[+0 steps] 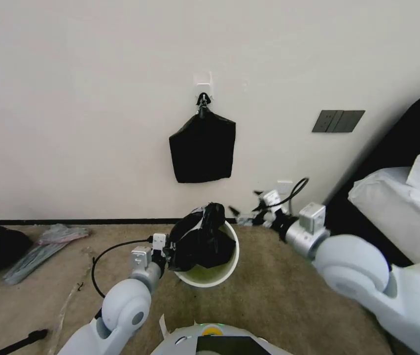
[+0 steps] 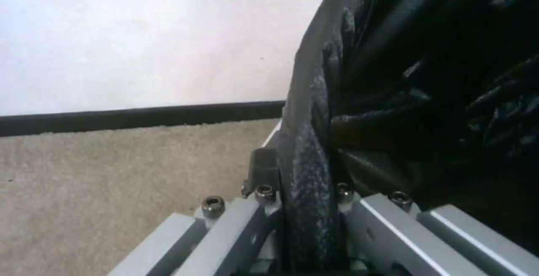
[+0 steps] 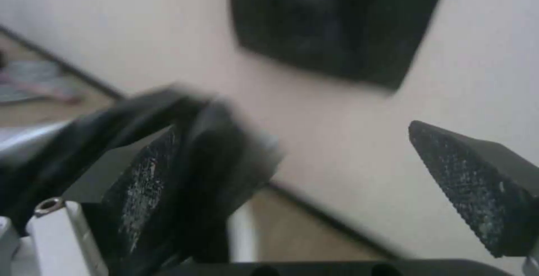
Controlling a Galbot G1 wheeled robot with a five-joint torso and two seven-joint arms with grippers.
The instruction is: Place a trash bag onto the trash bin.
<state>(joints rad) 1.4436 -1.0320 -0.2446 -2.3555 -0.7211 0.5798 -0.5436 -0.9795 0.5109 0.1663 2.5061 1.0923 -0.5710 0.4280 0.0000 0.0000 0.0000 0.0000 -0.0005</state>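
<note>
Left gripper (image 1: 169,256) clamped on trash bag (image 1: 201,237) over trash bin (image 1: 211,274) — right gripper (image 1: 246,213) wide.

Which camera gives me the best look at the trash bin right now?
The head view: the trash bin shows its round rim and inside, with the trash bag bunched over it. The left wrist view catches a sliver of rim beside the bag; the right wrist view, a blurred white edge.

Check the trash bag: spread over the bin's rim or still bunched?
Bunched. The trash bag hangs crumpled over the trash bin, whose cream rim is bare, pinched by the left end effector.
</note>
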